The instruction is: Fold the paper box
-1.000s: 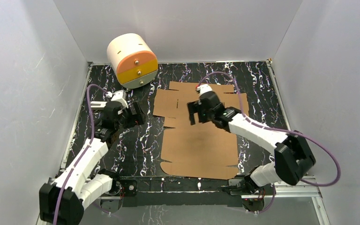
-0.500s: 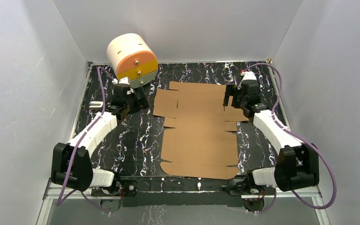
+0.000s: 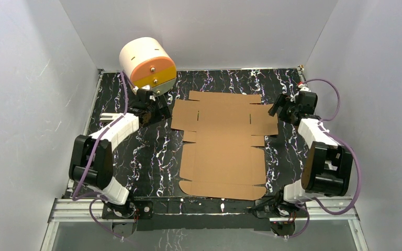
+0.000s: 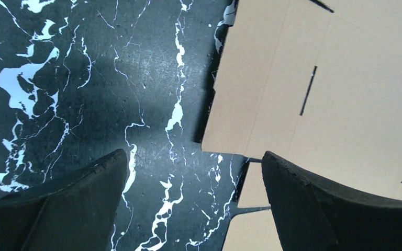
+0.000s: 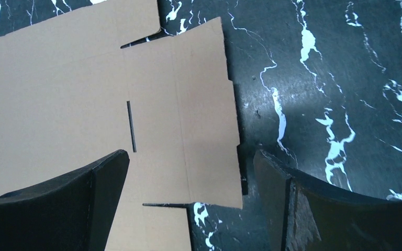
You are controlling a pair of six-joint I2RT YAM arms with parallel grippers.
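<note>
The paper box (image 3: 223,146) lies flat and unfolded as a brown die-cut cardboard sheet in the middle of the black marbled table. My left gripper (image 3: 154,111) hovers open just off the sheet's far left flap (image 4: 272,89), nothing between its fingers (image 4: 84,198). My right gripper (image 3: 283,109) hovers open over the far right flap (image 5: 188,115); one finger (image 5: 73,204) is above the cardboard and the other (image 5: 314,204) above the bare table. Neither gripper touches the sheet.
A cream cylindrical cabinet (image 3: 147,67) with orange and yellow drawers stands at the back left, close behind the left gripper. White walls enclose the table on three sides. Bare table (image 3: 136,157) flanks the sheet left and right.
The left arm reached forward from the table's left to the sheet's far left corner. The right gripper swung from above the sheet's middle out to its far right flap. The sheet stayed put.
</note>
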